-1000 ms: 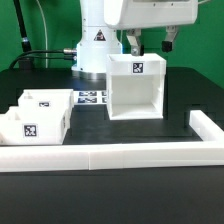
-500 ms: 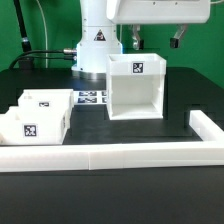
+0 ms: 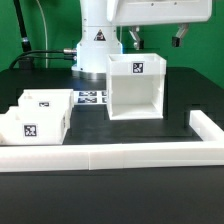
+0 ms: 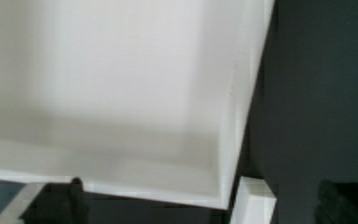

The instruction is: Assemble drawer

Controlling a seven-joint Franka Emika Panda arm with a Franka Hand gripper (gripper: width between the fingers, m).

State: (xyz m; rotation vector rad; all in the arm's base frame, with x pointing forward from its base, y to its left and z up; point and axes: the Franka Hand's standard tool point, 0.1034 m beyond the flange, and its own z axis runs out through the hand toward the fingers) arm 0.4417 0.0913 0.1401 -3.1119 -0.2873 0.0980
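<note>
The drawer's tall white housing [image 3: 134, 88] stands upright at mid-table, its open side toward the camera and a tag on its top front band. Two small white trays sit at the exterior view's left, one [image 3: 34, 123] in front showing a tag, the other [image 3: 47, 100] just behind it. My gripper [image 3: 156, 40] hangs above and behind the housing's top. It is open wide and holds nothing, with one finger [image 3: 135, 41] over the housing's back edge and the other past its right corner. In the wrist view the housing's white wall [image 4: 123, 90] fills most of the picture, between the dark fingertips [image 4: 60, 203].
The long low white border wall [image 3: 110, 157] runs along the front and turns back at the exterior view's right. The marker board [image 3: 92, 98] lies flat behind the trays, next to the robot base [image 3: 95, 45]. Cables run at the back left.
Since one second ago the fingers have turned and shifted. The housing and trays have not moved. Nothing differs from half a second ago.
</note>
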